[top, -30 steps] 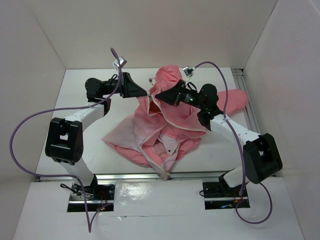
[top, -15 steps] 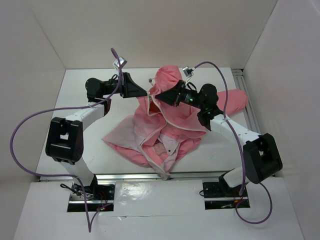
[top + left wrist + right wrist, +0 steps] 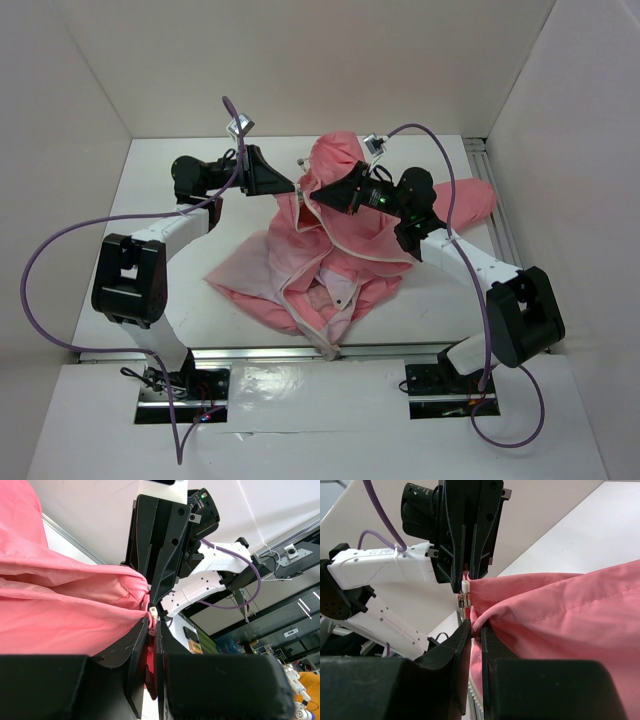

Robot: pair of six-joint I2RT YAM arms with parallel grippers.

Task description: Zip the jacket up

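The salmon-pink jacket (image 3: 345,250) lies crumpled on the white table, its paler lining showing at the front left. Both grippers meet above its far part and hold it up there. My left gripper (image 3: 296,187) is shut on a fold of jacket fabric (image 3: 75,625) at the zipper end (image 3: 151,611). My right gripper (image 3: 310,192) is shut on a fold of the jacket (image 3: 560,610) just below the small white zipper slider (image 3: 465,587). Light zipper teeth (image 3: 479,700) hang below the right fingers.
White walls enclose the table (image 3: 160,280) on three sides. A metal rail (image 3: 495,215) runs along the right edge. Purple cables (image 3: 60,250) loop off both arms. A pink sleeve (image 3: 470,200) stretches to the right behind the right arm.
The right gripper has not visibly moved. The left arm has not visibly moved.
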